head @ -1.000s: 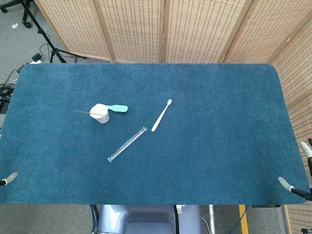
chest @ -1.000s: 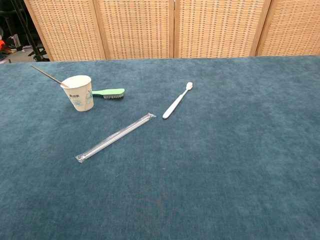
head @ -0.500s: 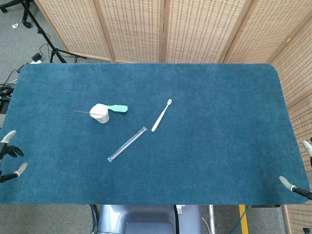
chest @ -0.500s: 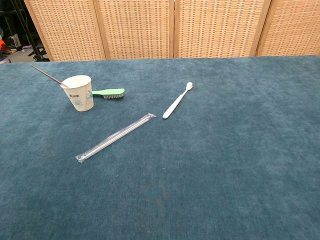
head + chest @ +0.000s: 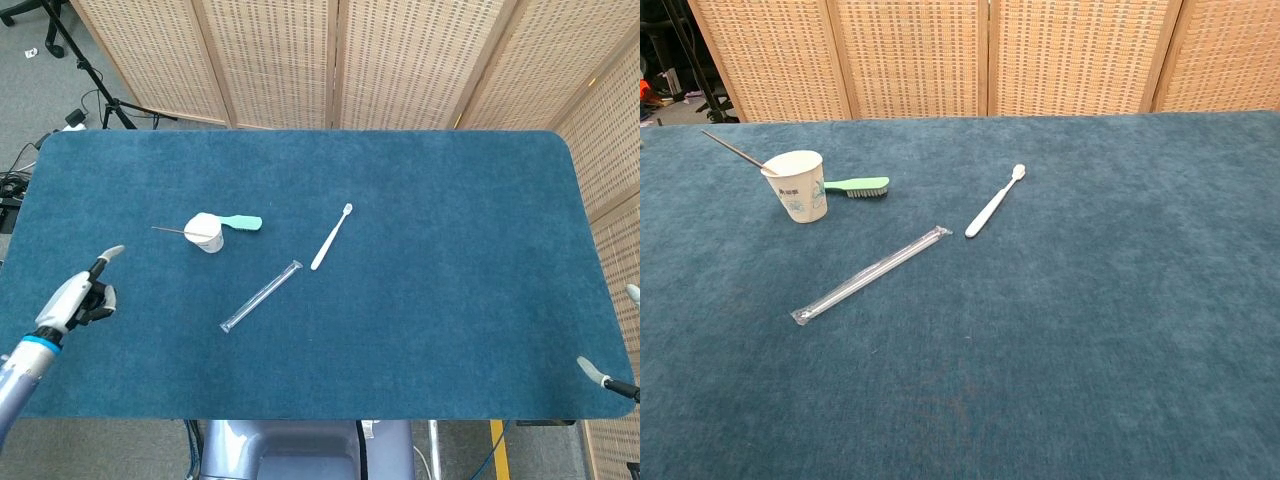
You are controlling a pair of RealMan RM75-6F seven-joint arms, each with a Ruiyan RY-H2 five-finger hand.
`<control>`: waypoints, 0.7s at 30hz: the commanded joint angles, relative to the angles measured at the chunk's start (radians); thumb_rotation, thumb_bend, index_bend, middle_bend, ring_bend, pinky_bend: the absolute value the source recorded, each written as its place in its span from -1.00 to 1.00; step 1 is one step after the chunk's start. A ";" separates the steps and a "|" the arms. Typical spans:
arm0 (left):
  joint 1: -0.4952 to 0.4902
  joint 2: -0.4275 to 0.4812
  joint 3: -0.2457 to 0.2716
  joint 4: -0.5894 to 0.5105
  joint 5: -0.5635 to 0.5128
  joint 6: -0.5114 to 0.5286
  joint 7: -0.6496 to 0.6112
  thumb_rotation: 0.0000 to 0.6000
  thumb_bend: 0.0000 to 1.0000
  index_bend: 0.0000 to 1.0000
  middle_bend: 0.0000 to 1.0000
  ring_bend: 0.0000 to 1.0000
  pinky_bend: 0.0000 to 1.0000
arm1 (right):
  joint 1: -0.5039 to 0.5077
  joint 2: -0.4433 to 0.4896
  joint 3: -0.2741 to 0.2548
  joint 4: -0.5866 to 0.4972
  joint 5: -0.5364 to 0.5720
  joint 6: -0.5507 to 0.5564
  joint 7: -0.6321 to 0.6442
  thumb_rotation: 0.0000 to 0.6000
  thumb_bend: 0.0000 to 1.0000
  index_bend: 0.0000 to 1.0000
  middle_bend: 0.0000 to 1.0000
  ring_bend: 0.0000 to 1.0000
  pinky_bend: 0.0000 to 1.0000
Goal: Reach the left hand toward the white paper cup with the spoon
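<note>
Head view: left hand (image 5: 78, 296) over table's (image 5: 420, 330) left edge, empty, one finger extended, others curled. White paper cup (image 5: 205, 233) with spoon (image 5: 168, 231) well apart, ahead-right.

Bare blue table (image 5: 150, 300) lies between left hand (image 5: 78, 297) and paper cup (image 5: 205, 232). Spoon handle (image 5: 168, 230) juts toward that side; green brush (image 5: 241, 222) sits right of cup.
</note>
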 commanded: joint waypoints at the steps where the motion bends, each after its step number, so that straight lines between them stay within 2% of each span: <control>1: -0.048 -0.020 -0.026 -0.001 -0.055 -0.062 0.045 1.00 1.00 -1.00 0.91 1.00 1.00 | 0.001 0.001 0.001 0.001 0.003 -0.004 0.003 1.00 -1.00 -1.00 -1.00 -1.00 -1.00; 7: -0.136 -0.071 -0.061 0.025 -0.174 -0.200 0.090 1.00 1.00 -1.00 0.92 1.00 1.00 | 0.004 0.006 0.008 0.009 0.021 -0.016 0.031 1.00 -1.00 -1.00 -1.00 -1.00 -1.00; 21: -0.185 -0.101 -0.085 0.027 -0.283 -0.228 0.197 1.00 1.00 -1.00 0.92 1.00 1.00 | 0.007 0.010 0.013 0.016 0.033 -0.026 0.051 1.00 -1.00 -1.00 -1.00 -1.00 -1.00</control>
